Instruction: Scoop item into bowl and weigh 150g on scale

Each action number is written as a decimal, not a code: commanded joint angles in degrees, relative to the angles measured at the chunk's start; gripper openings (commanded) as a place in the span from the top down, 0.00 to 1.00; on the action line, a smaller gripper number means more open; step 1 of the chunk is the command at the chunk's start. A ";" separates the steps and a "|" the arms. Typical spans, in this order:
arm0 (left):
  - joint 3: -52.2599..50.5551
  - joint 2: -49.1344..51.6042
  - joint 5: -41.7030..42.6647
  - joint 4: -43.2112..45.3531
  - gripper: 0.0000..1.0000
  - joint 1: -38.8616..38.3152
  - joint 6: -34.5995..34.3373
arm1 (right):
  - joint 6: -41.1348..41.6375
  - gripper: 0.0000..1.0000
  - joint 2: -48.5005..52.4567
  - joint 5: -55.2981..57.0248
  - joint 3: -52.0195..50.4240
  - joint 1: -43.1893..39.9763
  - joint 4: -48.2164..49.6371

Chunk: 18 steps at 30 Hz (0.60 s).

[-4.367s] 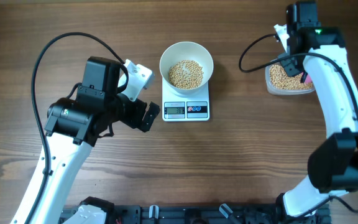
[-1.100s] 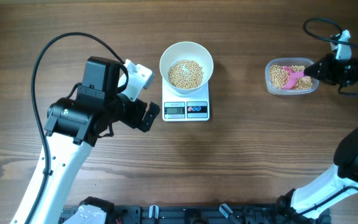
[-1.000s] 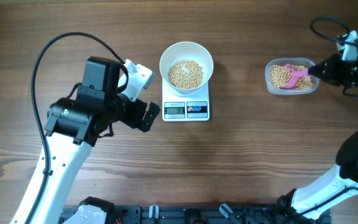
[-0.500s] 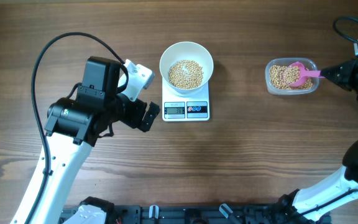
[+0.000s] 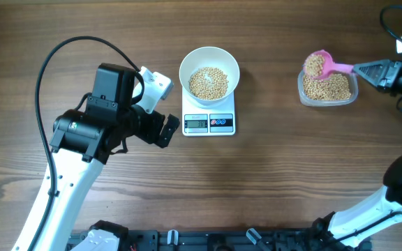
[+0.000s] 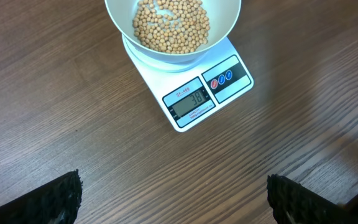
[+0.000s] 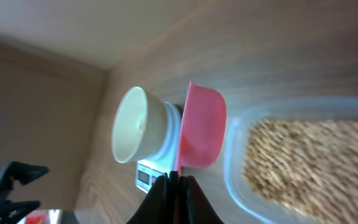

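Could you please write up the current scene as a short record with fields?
bowl: white, standing on the scale, partly filled with beans
scale: on the table, display digits too small to read reliably
tub: clear, to the right of the scale, holds more beans
scoop: pink, loaded with beans, over the tub's far-left corner
right pincer: shut on the scoop's handle
left pincer: open, empty, left of the scale

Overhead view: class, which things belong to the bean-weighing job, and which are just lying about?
Belong to the job: tan beans, white bowl, digital scale, pink scoop, clear tub, right gripper holding the scoop.

Just lying about: left gripper, jaws open and empty; black cable.
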 commanded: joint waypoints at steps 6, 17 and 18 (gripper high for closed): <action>0.63 -0.09 0.33 0.17 0.00 0.31 1.14 | 22.14 0.96 1.07 -13.84 -0.52 19.76 23.63; 0.63 -0.09 0.33 0.17 0.00 0.31 1.14 | 23.26 0.96 1.07 4.07 -0.52 37.79 41.46; 0.63 -0.09 0.33 0.17 0.00 0.31 1.14 | 20.74 0.96 1.07 5.99 -0.52 38.51 40.35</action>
